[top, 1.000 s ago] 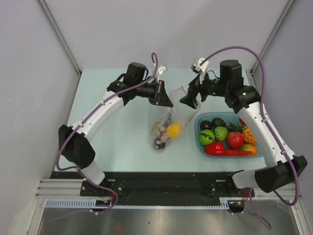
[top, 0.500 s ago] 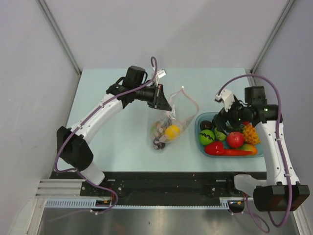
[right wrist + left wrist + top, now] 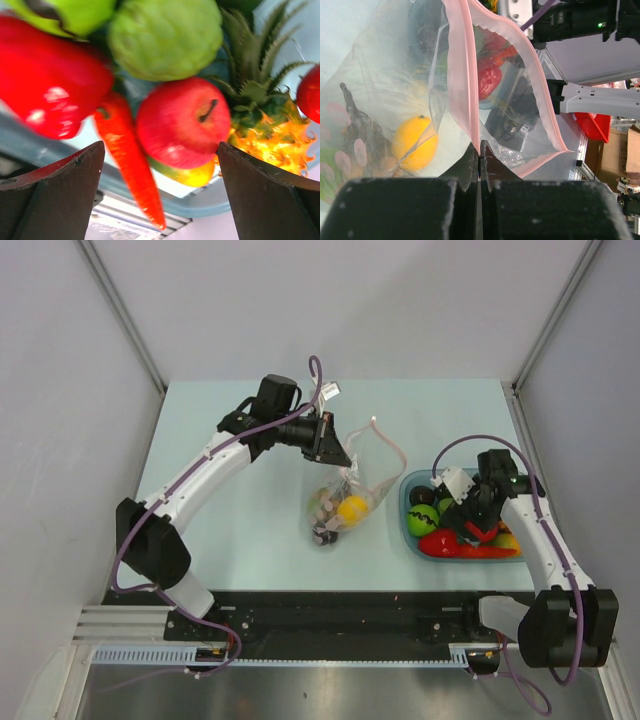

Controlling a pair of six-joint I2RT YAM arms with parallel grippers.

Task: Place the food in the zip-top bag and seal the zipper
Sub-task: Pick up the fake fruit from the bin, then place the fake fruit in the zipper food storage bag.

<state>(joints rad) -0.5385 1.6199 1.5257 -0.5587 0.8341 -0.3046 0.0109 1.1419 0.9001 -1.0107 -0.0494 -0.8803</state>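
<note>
Nearest us, the right gripper [image 3: 160,155] hangs low over the tray [image 3: 404,530] with its jaws spread as wide as they go, holding nothing. Its 2 fingers [image 3: 60,200] straddle the red apple [image 3: 182,122], which lies toward the tray's near edge. The long red-orange piece [image 3: 127,150] touches it on one side and the pineapple [image 3: 265,130] on the other. We judge the apple to be the next pick.

To do it well, we would come straight down so each finger slips into the gap beside the apple. We would then close across its widest girth, since a smooth round toy can squirt out of a high pinch. We would also check that the red-orange piece is not caught along with it.

Just left of the tray lies the zip-top bag [image 3: 345,495], already holding the lemon [image 3: 415,142] and the grape cluster [image 3: 322,505].

Farther off, beyond the bag and well left of the tray's far corner, the left gripper [image 3: 479,150] is clamped tight on the zipper [image 3: 462,75]. It lifts 1 lip so the mouth gapes toward the tray. The apple should be carried to that opening and let go only once it is well inside.
</note>
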